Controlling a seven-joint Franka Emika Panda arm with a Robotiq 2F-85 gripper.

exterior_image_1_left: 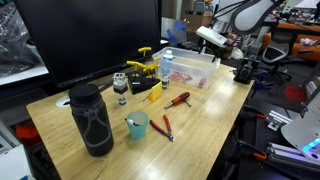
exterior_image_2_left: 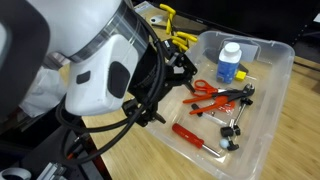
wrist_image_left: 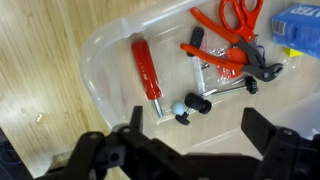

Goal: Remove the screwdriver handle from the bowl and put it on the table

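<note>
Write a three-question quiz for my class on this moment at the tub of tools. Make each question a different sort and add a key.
1. True or false: the red screwdriver handle lies inside the bowl.
2. Pick one. The tool is: A) open, holding nothing; B) shut on the handle; C) shut on a cup.
3. Fill the gap: the white bottle in the bowl has a ____ cap.
Key: 1 true; 2 A; 3 white.
</note>
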